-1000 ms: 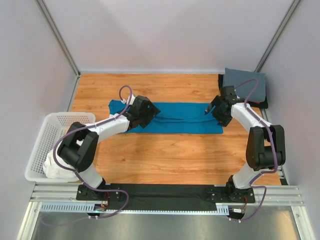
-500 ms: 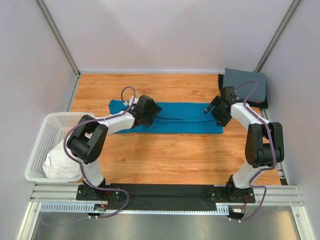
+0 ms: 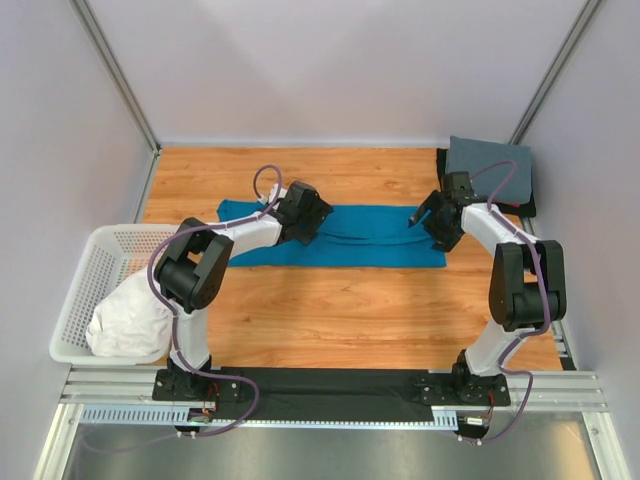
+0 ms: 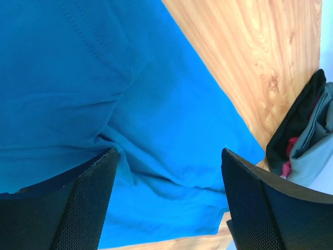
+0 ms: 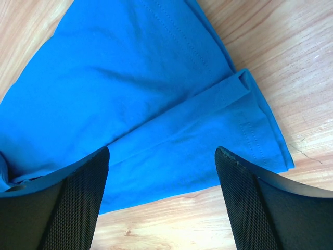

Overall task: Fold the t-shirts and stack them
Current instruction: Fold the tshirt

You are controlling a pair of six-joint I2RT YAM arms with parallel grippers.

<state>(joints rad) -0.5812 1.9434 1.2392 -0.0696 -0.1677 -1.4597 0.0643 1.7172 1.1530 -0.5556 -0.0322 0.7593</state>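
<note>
A teal-blue t-shirt [image 3: 370,235] lies folded into a long band across the wooden table [image 3: 340,310]. It fills the left wrist view [image 4: 104,78] and the right wrist view [image 5: 130,88]. My left gripper [image 3: 312,212] is open and empty over the band's left-middle part. My right gripper [image 3: 428,220] is open and empty over its right end. A slate-grey t-shirt [image 3: 490,170] lies folded on dark and red ones at the back right corner; the stack also shows in the left wrist view [image 4: 307,135]. A white t-shirt [image 3: 130,322] is bunched in the basket.
A white plastic mesh laundry basket [image 3: 95,262] stands at the table's left front edge. Grey walls enclose the back and both sides. Bare wood lies in front of the blue band.
My left gripper has moved right and toward the back, along the blue t-shirt. My right gripper has barely moved. The blue t-shirt lies as before.
</note>
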